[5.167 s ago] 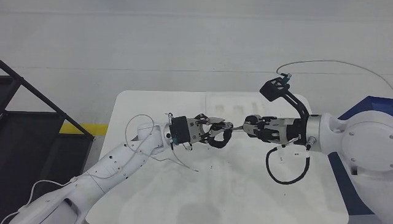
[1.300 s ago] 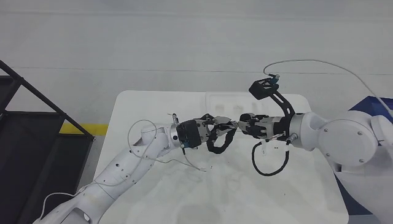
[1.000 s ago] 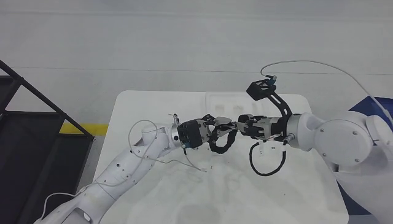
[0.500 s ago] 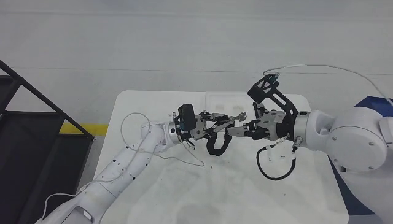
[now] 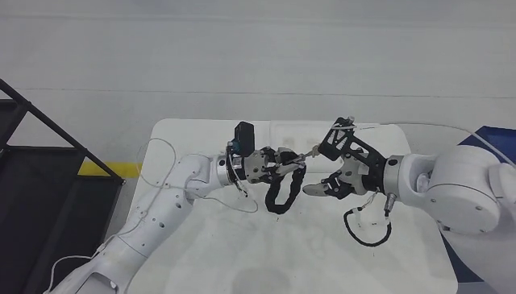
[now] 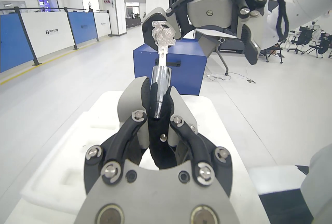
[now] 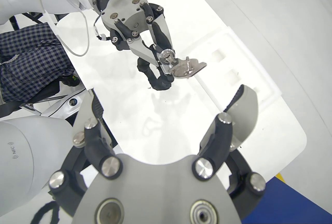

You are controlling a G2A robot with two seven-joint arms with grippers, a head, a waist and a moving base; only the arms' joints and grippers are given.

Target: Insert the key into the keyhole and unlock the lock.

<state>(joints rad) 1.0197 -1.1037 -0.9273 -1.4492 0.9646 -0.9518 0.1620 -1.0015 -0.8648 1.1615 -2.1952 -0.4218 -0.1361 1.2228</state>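
The left claw (image 6: 155, 99) is clenched on the lock (image 6: 160, 79). It grips the black body so that the chrome cylinder juts past its fingertips, clear of the table (image 7: 160, 131). The key (image 6: 163, 34) sits in the keyhole at the cylinder's end, shaft in line with the lock and head free. Beyond that end of the lock, the right claw (image 7: 167, 95) is spread wide, grasps nothing and faces the key head. From the lock's body the black cable (image 5: 278, 201) loops down toward the table.

Insertion looks done, so the turn is the step in hand. The right claw should close squarely on the flat of the head, centred on the lock's axis. It should then twist about that axis without side push, while the left claw grips hard enough that the cylinder cannot spin.
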